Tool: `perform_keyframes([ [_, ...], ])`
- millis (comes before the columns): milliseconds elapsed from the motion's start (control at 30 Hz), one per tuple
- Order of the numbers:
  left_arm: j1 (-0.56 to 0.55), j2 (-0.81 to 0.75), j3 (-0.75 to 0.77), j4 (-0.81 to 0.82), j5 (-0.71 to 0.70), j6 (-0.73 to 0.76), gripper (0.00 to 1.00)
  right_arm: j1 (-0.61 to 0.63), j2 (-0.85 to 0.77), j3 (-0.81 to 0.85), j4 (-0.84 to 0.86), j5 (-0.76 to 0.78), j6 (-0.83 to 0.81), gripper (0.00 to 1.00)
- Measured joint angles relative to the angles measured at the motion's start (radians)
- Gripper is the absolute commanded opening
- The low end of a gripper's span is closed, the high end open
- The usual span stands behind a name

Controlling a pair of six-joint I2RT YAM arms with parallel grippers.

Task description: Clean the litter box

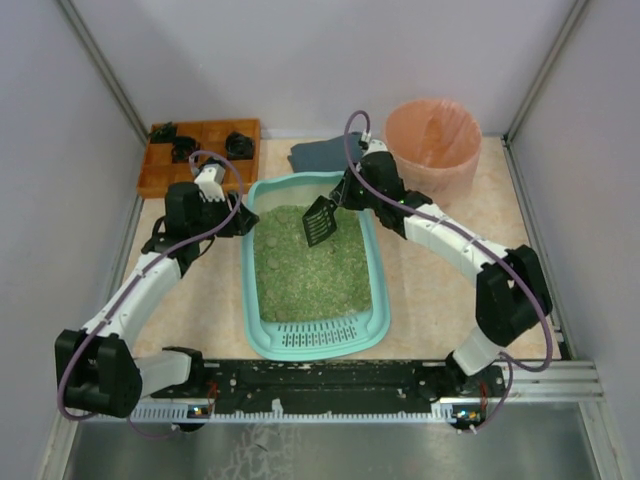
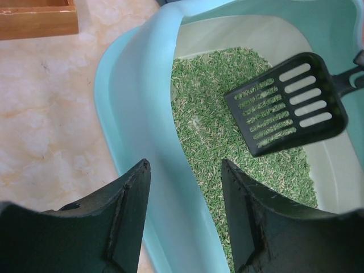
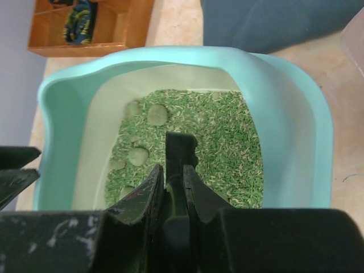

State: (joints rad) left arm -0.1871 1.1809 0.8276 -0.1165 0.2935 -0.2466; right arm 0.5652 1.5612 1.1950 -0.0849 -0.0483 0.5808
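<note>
Litter box [image 1: 379, 290] - light teal smooth plastic, rounded corners, slotted grille [image 1: 318, 336] at the near end, green granular litter [image 1: 310, 268] inside. It sits mid-table between the 2 arms. Several rounded, litter-coated clumps [image 3: 157, 114] lie at the far-left corner.

Right gripper [image 3: 173, 181] is clamped on the handle of a black slotted scoop [image 2: 287, 105], blade tilted over the far litter. The wrist view shows the scoop edge-on and mostly hidden.

Left gripper [image 2: 185, 165] has its jaws part-way apart, astride the box's left rim - can't tell whether they pinch it. Scoop handle is cut off in that view.
</note>
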Motion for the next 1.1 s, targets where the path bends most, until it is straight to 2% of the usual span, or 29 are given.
perform_keyframes([
  [233,0.000,0.017,0.000,-0.012,0.010,0.000,0.58,0.031,0.169,0.182,-0.072,0.112,-0.020,0.00],
  [600,0.000,0.044,0.009,-0.035,0.012,0.000,0.57,0.107,0.332,0.271,-0.046,0.239,-0.032,0.00],
  [867,0.000,0.050,0.010,-0.040,0.012,0.000,0.57,0.116,0.366,0.279,0.014,0.193,-0.039,0.00],
  [1100,0.003,0.052,0.010,-0.041,0.013,0.000,0.57,0.121,0.393,0.250,0.122,0.068,-0.035,0.00],
])
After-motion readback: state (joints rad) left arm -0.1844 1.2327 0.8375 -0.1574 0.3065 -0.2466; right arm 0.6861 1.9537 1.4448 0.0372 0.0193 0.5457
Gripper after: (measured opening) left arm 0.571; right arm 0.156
